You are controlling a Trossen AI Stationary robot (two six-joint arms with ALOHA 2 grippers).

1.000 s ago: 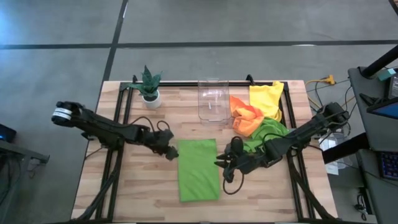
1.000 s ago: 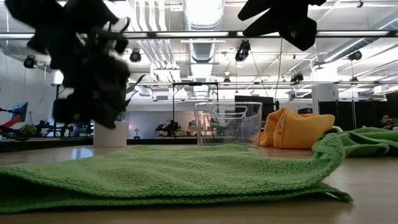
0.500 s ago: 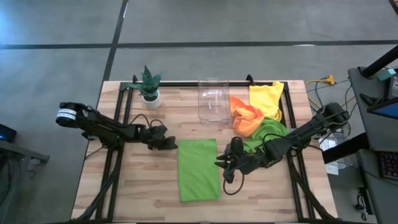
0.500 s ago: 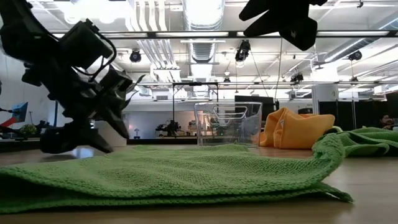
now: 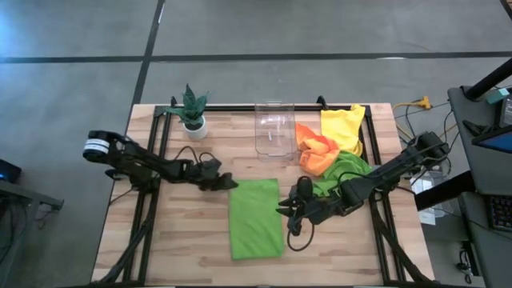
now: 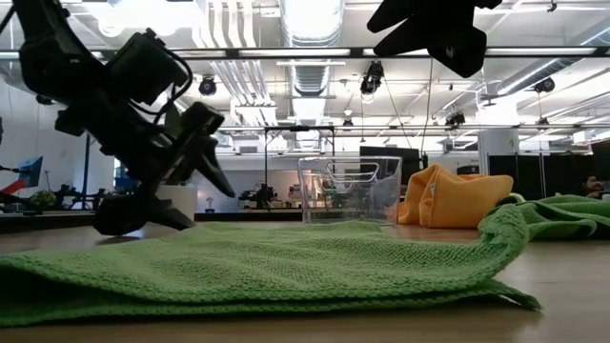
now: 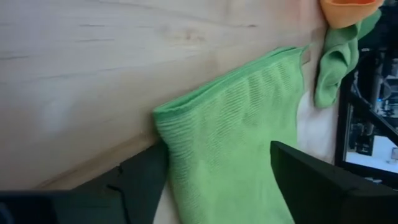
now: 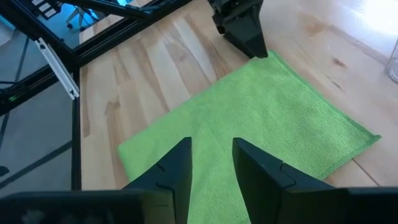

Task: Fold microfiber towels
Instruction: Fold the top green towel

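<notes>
A lime green towel, folded into a flat upright rectangle, lies on the wooden surface and serves as the landmark here. The left claw sits at the towel's upper left corner, low on the surface; the left wrist view shows its two dark fingers spread wide, one on each side of that corner, gripping nothing. The right claw is at the towel's right edge, about midway along it, raised above the cloth; in its wrist view the fingers stand partly apart over the green fabric and hold nothing.

Behind and to the right of the towel, past the right claw, a second lime green towel lies crumpled under the right arm. Farther back from it is a bunched orange towel, and beside that, nearer the back right corner, a yellow towel. A clear plastic bin stands directly behind the flat towel, well apart from it, touching the orange one. A small potted plant stands at the back, off to the towel's left. In the low view the flat towel fills the foreground, and the crumpled green one rises at its right.
</notes>
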